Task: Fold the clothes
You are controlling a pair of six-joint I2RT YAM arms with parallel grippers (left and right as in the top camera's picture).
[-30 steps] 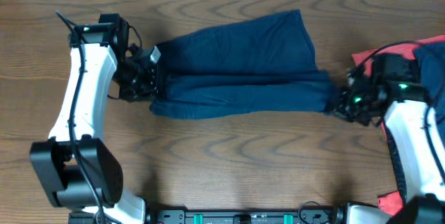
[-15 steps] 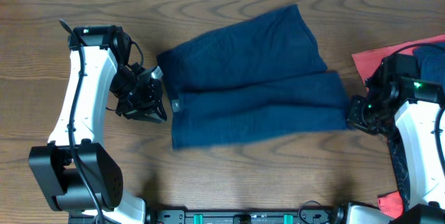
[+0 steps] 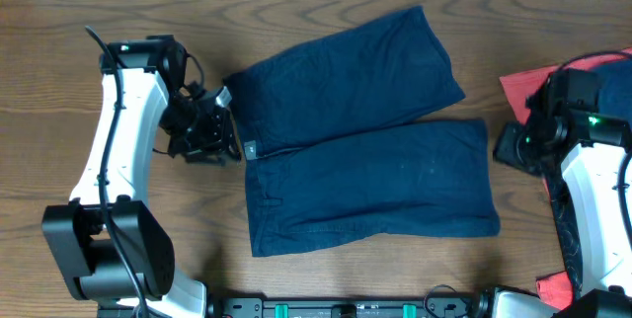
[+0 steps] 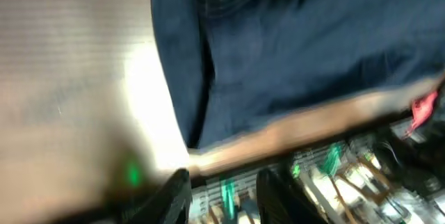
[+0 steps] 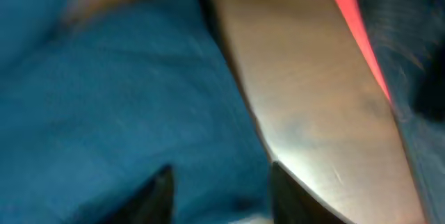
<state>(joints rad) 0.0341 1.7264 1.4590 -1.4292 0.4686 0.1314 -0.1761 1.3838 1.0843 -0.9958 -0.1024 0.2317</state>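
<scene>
Roughly in the middle of the overhead frame, the navy shorts (image 3: 365, 150) lie spread flat on the wooden counter (image 3: 99, 2). The waistband is toward the left and both legs run to the right. The upper leg angles toward the upper right, and the lower leg lies below it, reaching toward the lower right. The left tool (image 3: 222, 138) sits at left centre, just beside the upper end of the waistband. In its own wrist view, which is blurred, its fingers stand apart with nothing between them. The right tool (image 3: 512, 148) is at the right of the frame, just beside the hem of the lower leg. Its wrist view, also blurred, shows the fingers apart above blue fabric and gripping none of it. A red cloth (image 3: 518, 86) lies at the right edge behind that arm.
</scene>
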